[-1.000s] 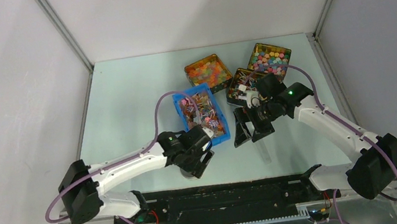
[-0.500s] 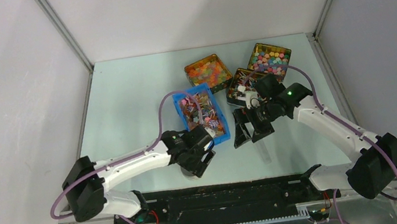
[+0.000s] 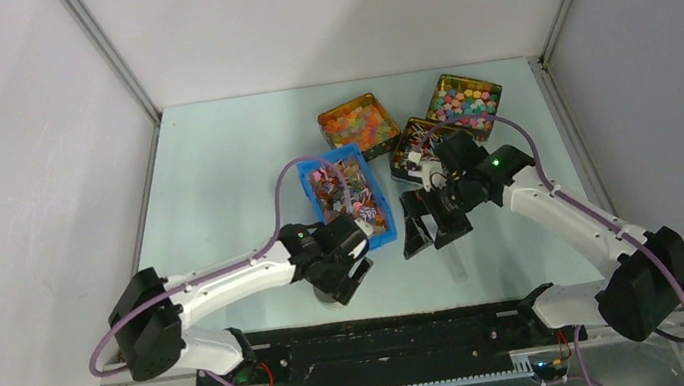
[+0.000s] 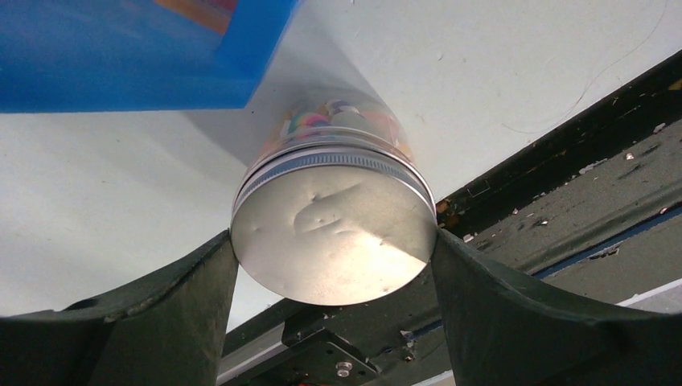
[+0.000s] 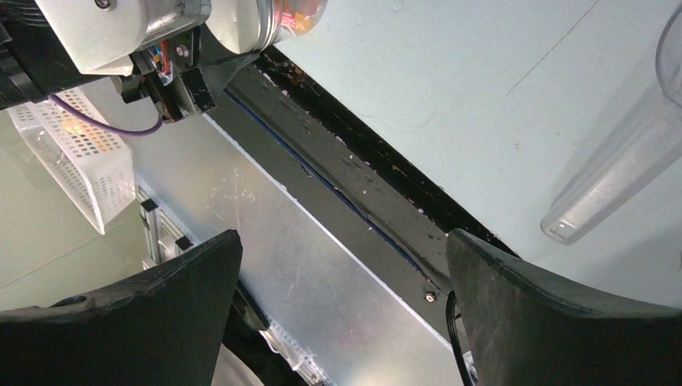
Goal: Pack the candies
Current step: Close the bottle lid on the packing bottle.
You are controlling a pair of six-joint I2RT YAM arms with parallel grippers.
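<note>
Enclosing white walls [image 3: 343,11], pale green table [image 3: 215,180], candies [image 3: 365,207] in blue bin [image 3: 310,195]

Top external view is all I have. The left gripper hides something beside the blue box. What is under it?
Observer: A clear jar, seen in the left wrist view, with a metal lid on it.
Operator: Does the left gripper hold it?
Observer: Yes. The left gripper has both fingers pressed against the sides of the lid.
Operator: Is the jar empty?
Observer: No. Coloured candies show through the glass just behind the lid.
</note>
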